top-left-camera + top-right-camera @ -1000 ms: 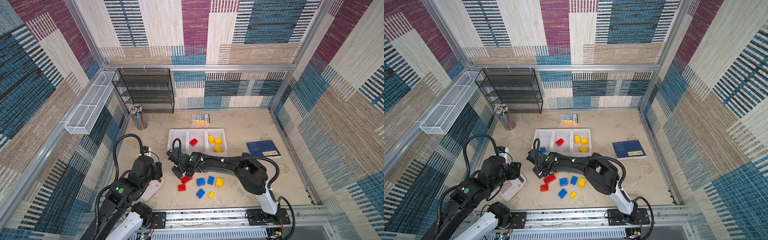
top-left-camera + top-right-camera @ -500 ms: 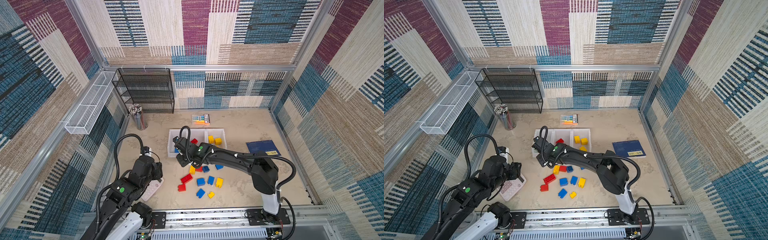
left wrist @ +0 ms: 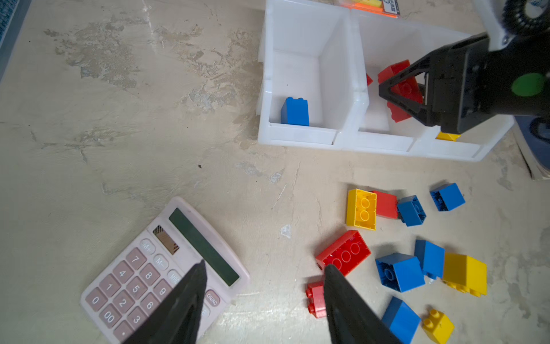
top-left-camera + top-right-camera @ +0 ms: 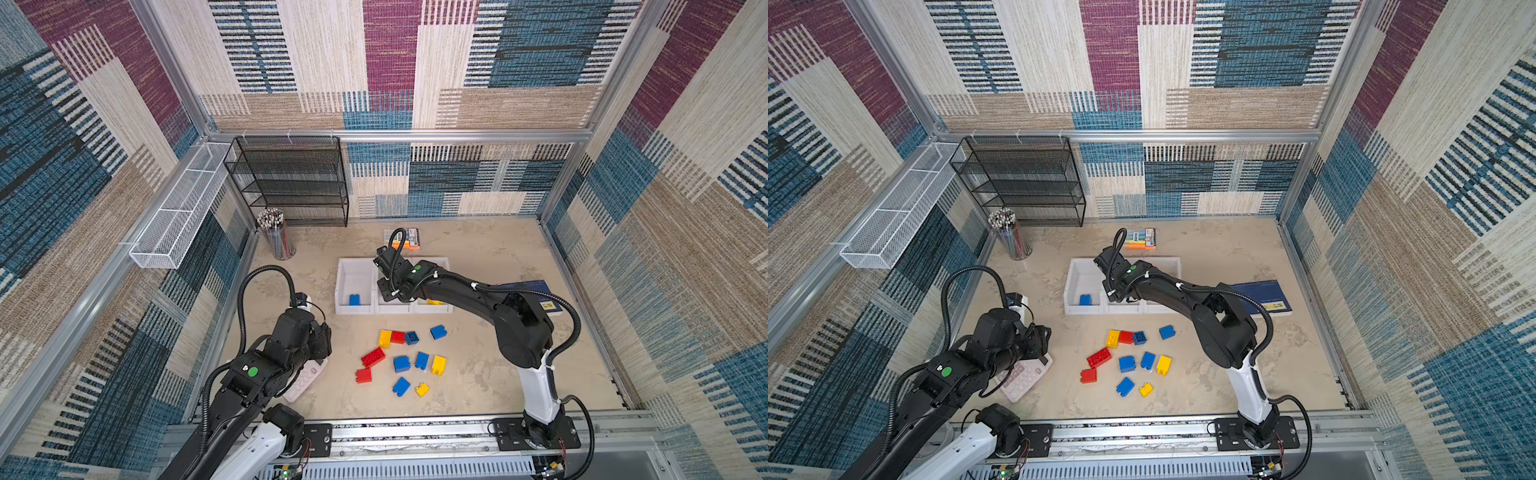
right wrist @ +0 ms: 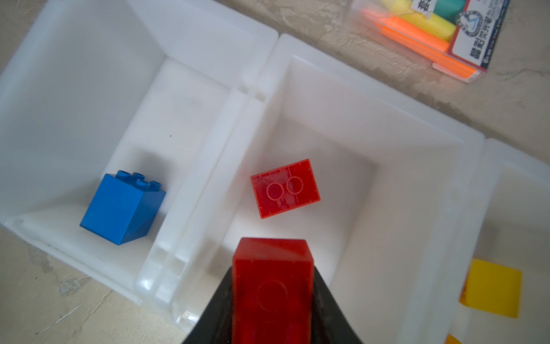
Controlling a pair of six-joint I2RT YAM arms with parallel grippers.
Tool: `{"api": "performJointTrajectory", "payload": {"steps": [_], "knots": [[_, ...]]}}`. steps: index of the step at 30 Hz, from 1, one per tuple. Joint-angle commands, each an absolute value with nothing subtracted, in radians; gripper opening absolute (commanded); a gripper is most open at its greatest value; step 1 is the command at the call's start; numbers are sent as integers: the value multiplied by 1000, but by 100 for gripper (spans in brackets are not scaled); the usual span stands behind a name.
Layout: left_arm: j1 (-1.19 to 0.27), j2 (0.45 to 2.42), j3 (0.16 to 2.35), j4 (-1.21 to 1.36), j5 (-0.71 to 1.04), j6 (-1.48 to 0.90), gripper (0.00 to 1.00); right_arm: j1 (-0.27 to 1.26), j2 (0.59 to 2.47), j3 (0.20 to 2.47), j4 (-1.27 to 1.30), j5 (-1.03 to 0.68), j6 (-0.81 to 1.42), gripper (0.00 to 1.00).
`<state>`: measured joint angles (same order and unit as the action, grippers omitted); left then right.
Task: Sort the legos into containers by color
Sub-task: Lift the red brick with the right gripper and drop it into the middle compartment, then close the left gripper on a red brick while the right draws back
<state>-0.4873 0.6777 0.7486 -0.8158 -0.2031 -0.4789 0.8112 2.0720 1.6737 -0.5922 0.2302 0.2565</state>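
The containers (image 4: 353,309) (image 4: 1084,309) are three joined white bins at mid table. My right gripper (image 4: 387,292) (image 3: 382,89) hangs over the middle bin, shut on a red lego (image 5: 272,286). In the right wrist view, another red lego (image 5: 285,188) lies in that bin, a blue one (image 5: 122,208) stands in the bin beside it, and a yellow one (image 5: 491,287) shows in the third. Several loose legos in red (image 4: 372,357), blue (image 4: 401,363) and yellow (image 4: 438,365) lie in front of the bins. My left gripper (image 3: 263,297) (image 4: 322,338) is open and empty above the table.
A pink calculator (image 3: 166,274) (image 4: 305,376) lies under my left arm. A highlighter pack (image 4: 409,239) sits behind the bins and a blue book (image 4: 536,291) to their right. A pencil cup (image 4: 278,235), black mesh rack (image 4: 291,183) and white wire tray (image 4: 178,216) stand at the back left.
My right gripper has lifted from the loose pile with the red lego and moved back over the middle bin. The left arm has shifted slightly.
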Motion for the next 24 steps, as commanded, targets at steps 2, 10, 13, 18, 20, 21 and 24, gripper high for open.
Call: {"api": "performJointTrajectory", "payload": {"steps": [2, 10, 13, 18, 20, 21, 24], "knots": [[-487, 691, 745, -790, -174, -502, 65, 805, 2090, 1699, -563, 246, 250, 34], [-488, 701, 738, -780, -161, -505, 65, 804, 2082, 1701, -561, 249, 261, 61], [-488, 708, 741, -777, -155, -502, 65, 804, 2057, 1694, -564, 251, 269, 65], [-488, 721, 740, -768, -141, -501, 66, 811, 1963, 1618, -539, 228, 297, 67], [-488, 725, 740, -765, -137, -502, 66, 816, 1894, 1547, -517, 223, 304, 67], [-488, 727, 740, -764, -134, -501, 66, 816, 1846, 1511, -506, 220, 314, 68], [-488, 737, 740, -755, -125, -498, 66, 817, 1673, 1362, -475, 242, 344, 70]]}}
